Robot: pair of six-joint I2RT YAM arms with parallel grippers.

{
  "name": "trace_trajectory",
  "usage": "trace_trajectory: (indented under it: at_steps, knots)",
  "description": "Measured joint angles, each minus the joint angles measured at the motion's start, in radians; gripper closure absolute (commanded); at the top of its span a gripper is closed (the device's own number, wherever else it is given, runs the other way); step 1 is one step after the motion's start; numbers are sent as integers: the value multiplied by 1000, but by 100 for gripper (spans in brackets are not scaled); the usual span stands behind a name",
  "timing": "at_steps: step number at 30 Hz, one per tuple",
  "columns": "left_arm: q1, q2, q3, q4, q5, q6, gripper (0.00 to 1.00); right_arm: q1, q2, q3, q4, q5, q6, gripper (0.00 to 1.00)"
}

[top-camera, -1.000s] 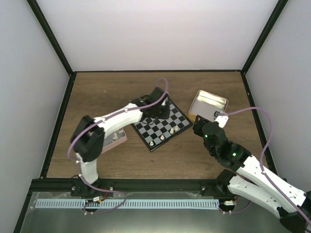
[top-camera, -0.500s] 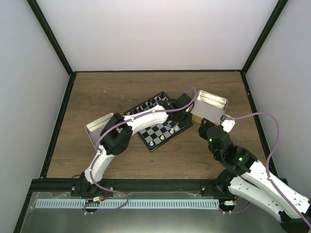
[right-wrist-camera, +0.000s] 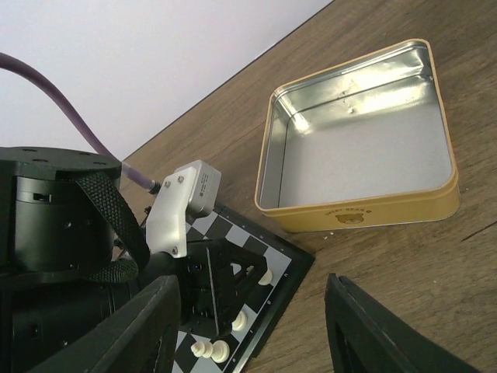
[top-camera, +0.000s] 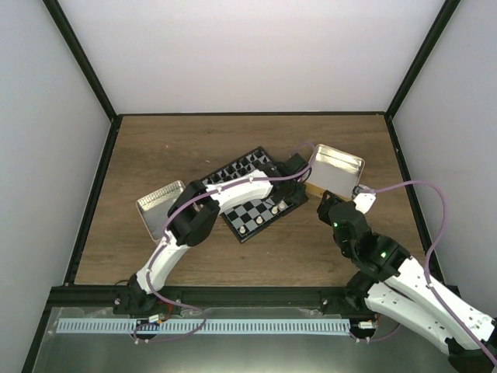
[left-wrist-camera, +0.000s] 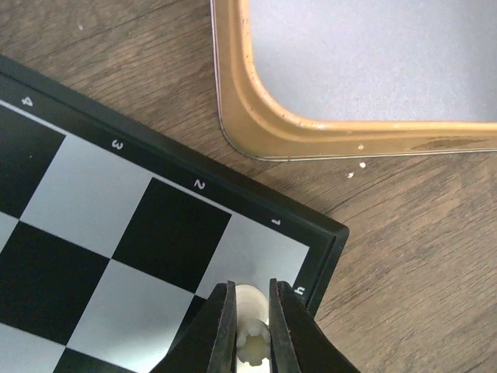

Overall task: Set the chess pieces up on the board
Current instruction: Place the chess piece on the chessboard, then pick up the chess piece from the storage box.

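Left wrist view is showing the left hand (left-wrist-camera: pixel 250 311) pinching a cream-white piece (left-wrist-camera: pixel 248 298) between its two black fingers (left-wrist-camera: pixel 224 326). The jaws are standing narrow, with only the piece's width between them. The piece is hanging over the light corner square of the board (left-wrist-camera: pixel 116 233), right by the numeral 1 printed on the black rim. Whether its base is touching the square, I cannot tell. Just beyond that corner, the gold tin (left-wrist-camera: pixel 260 124) is lying on the wooden table (left-wrist-camera: pixel 411 256). Its rounded corner is sitting near the board's rim but apart from it, with a strip of wood showing between.

Top external view is showing the left arm (top-camera: pixel 233 193) reaching diagonally across the board to its right-hand corner. The board is sitting skewed near the middle of the table. A few more cream-white pieces (top-camera: pixel 258 222) are standing in a row along the board's near edge, and the black pieces (top-camera: pixel 235 166) are lining the far edge. A second tin (top-camera: pixel 161 208), open and silvery inside, is lying on the table to the left of the board, beside the left arm's elbow.

Right wrist view is showing the right hand (right-wrist-camera: pixel 252 311) spread wide and gripping nothing. It is hovering above the table near the board's corner, with the gold tin lying open beyond it.
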Motion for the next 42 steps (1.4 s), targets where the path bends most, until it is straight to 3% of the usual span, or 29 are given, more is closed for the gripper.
trace_trajectory:
  at_steps: [7,17,25,32,42]
  knots:
    - [0,30,39,10,9,13,86,0,16,0,0,-1,0,47]
    - [0,36,49,14,13,19,57,0,23,0,2,-1,-1,46]
    - [24,1,44,14,69,24,48,0,28,0,4,-1,-1,47]
    - [123,-273,-126,68,76,20,48,0,23,0,5,-1,-1,46]
    - [353,-731,-627,135,-90,-34,42,0,41,-4,34,-9,-5,46]
